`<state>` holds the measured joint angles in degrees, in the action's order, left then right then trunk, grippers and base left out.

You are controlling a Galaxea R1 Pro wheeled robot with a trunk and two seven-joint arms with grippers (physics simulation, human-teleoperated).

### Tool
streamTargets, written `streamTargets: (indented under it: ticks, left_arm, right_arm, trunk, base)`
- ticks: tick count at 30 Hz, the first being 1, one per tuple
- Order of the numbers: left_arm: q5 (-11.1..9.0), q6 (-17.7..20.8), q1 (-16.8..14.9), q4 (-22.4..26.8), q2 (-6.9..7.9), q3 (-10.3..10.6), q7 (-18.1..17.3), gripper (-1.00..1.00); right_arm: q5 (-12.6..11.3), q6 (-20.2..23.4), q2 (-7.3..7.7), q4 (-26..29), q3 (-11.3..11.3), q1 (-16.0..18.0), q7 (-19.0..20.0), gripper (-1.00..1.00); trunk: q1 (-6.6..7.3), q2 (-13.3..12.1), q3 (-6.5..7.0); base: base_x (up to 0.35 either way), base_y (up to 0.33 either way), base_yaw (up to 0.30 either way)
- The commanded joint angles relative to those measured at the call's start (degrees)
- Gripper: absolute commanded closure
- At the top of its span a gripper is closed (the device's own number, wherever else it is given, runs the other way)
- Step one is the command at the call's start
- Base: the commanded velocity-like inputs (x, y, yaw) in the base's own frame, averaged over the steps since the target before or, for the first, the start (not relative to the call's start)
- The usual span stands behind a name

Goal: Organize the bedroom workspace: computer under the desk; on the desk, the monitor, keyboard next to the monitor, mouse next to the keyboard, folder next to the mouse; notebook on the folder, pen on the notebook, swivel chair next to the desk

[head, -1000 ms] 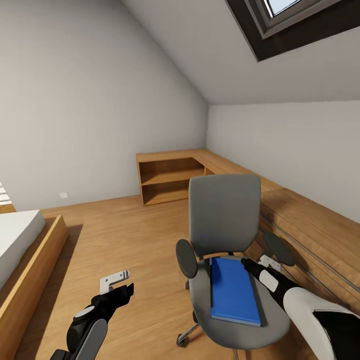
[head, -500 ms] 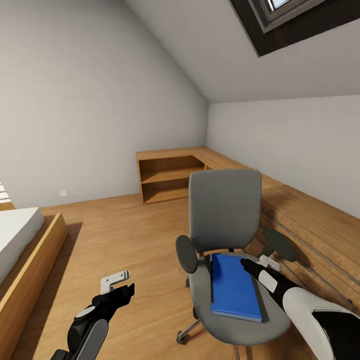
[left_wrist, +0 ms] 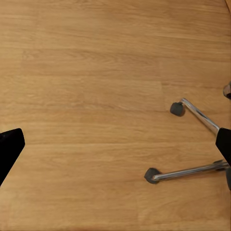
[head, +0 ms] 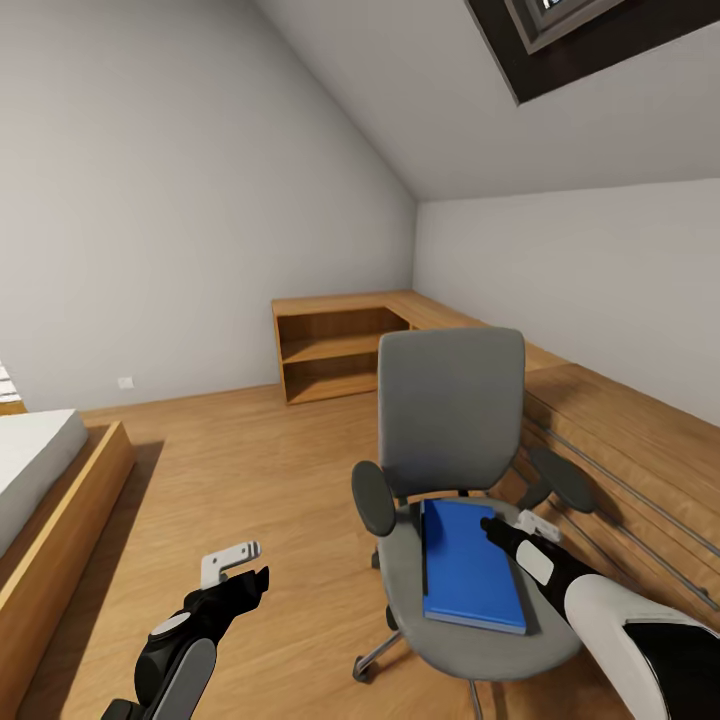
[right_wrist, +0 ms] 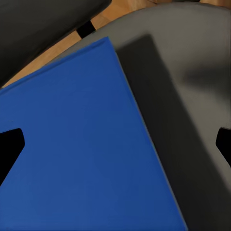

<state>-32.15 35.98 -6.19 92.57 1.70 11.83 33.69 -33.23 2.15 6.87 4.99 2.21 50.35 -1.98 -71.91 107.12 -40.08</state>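
The swivel chair (head: 450, 405) stands in front of me with its grey back facing me and its grey seat (right_wrist: 192, 115) below my right hand. A bright blue folder (head: 468, 565) lies flat on the seat. My right gripper (head: 497, 528) hovers over the folder's far right corner, open and empty. In the right wrist view the folder (right_wrist: 72, 159) lies close beneath my right gripper (right_wrist: 115, 149). My left gripper (head: 252, 580) hangs open over bare floor to the left of the chair. In the left wrist view, the chair's chrome base spokes (left_wrist: 185, 172) show beside that gripper (left_wrist: 115, 147).
Low wooden shelving (head: 340, 350) stands at the far wall and continues as a wooden bench (head: 620, 440) along the right wall, close behind the chair. A white-mattressed bed (head: 40, 470) is at the left. Wood floor (head: 250, 470) lies between the bed and the chair.
The whole picture has shifted a little upward, so the camera has moved. Both grippers keep their place in the view and stay open.
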Motion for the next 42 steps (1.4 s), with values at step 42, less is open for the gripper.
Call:
streamTargets:
  ticks: [42]
  left_arm:
    - [-0.6, 0.1, -0.1, 0.1, -0.03, 0.1, 0.6, -1.00]
  right_arm:
    - [-0.2, 0.2, -0.01, 0.0, 0.3, 0.0, -0.2, -1.00]
  trunk:
    - [-7.69, 14.1, -6.34]
  base:
    - [0.000, 0.000, 0.000]
